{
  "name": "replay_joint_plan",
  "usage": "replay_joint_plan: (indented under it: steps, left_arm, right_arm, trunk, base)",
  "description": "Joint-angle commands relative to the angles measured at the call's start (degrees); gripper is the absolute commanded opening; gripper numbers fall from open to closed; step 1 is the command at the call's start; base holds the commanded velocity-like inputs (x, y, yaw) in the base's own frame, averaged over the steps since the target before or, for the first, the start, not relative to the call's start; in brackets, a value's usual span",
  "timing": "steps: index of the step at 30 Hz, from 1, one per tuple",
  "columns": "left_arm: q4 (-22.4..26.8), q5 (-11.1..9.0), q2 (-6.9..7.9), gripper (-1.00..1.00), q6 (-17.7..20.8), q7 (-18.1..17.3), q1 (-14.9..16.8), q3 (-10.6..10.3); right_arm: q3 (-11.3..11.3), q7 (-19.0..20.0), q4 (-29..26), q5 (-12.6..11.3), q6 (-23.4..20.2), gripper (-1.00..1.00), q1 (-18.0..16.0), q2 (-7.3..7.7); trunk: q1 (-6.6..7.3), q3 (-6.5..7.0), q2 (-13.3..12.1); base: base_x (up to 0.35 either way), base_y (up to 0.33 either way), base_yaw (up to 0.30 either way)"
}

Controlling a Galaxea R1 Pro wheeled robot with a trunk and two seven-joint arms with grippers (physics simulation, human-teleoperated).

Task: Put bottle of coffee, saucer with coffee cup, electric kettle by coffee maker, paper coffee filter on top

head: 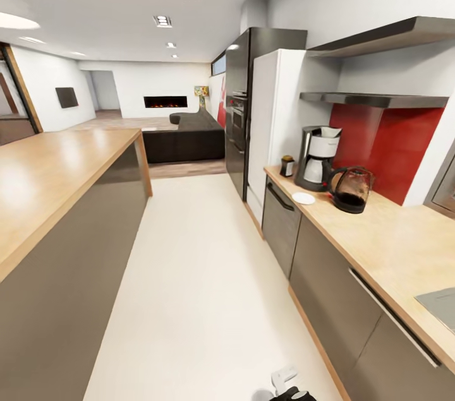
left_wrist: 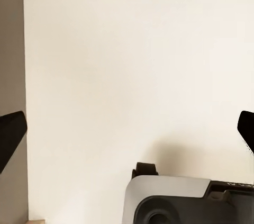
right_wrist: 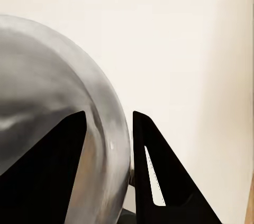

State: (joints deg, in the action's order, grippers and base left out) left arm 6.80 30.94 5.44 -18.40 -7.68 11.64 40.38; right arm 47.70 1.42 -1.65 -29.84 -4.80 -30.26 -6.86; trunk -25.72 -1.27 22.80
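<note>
Coffee maker (head: 318, 158), filter (head: 330, 132) on top, bottle (head: 287, 165), saucer (head: 303, 198) and kettle (head: 351, 189) stand grouped on the countertop (head: 385, 243); cup in my right gripper, still to be put on the saucer; my left gripper (left_wrist: 127, 134) gapes empty; right gripper (right_wrist: 108, 150) near-closed on the cup's rim.

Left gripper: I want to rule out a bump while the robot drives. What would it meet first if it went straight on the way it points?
Probably the pale floor, seen between the wide-apart fingers. The robot's grey base sits off-centre below; depth is unclear.
</note>
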Motion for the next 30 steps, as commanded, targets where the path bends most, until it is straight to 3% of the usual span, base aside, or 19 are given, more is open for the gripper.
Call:
replay_joint_plan:
  steps: [1, 16, 30]
  left_arm:
    - [-0.03, 0.26, 0.01, 1.00, -0.14, -0.32, 0.05, 0.49]
    - [-0.03, 0.26, 0.01, 1.00, -0.14, -0.32, 0.05, 0.49]
    - [-0.03, 0.26, 0.01, 1.00, -0.14, -0.32, 0.05, 0.49]
  right_arm:
    - [0.46, 0.13, -0.02, -0.57, -0.21, -1.00, -0.06, 0.01]
    - [0.46, 0.08, -0.02, -0.57, -0.21, -1.00, -0.06, 0.01]
    - [0.46, 0.08, -0.02, -0.56, -0.21, -1.00, -0.06, 0.01]
  trunk:
    - [-0.07, -0.13, 0.12]
    - [-0.07, -0.13, 0.12]
    - [-0.07, -0.13, 0.12]
  base:
    - [0.338, 0.000, 0.000]
    - [0.338, 0.011, 0.000]
    - [0.313, 0.170, 0.000]
